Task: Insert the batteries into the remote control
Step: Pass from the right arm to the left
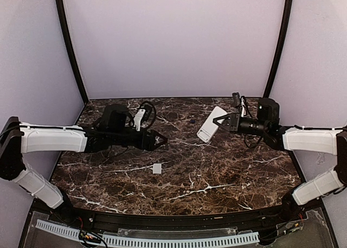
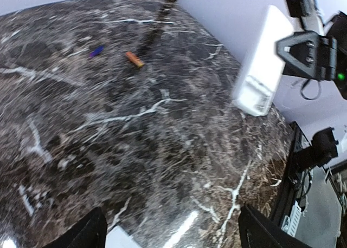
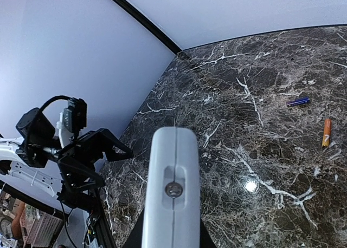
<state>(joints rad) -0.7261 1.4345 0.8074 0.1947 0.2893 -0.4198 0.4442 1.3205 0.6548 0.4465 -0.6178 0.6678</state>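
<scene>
1. While both arms reached out over it, the dark marble surface (image 1: 217, 177) carried the loose parts.
2. Right tool (image 1: 223, 122) was clamped on the remote control (image 1: 209, 128), which it held tilted off the surface, right of centre toward the far side.
3. Left tool (image 1: 162, 141) hovered left of centre, fingers wide apart and empty, pointed toward the remote control.
4. White square cover plate (image 1: 157, 168) lay flat on the surface, just nearside of the left tool.
5. Orange battery (image 3: 326, 132) and blue battery (image 3: 298, 102) lay on the surface near each other, not touching, apart from both tools.
</scene>
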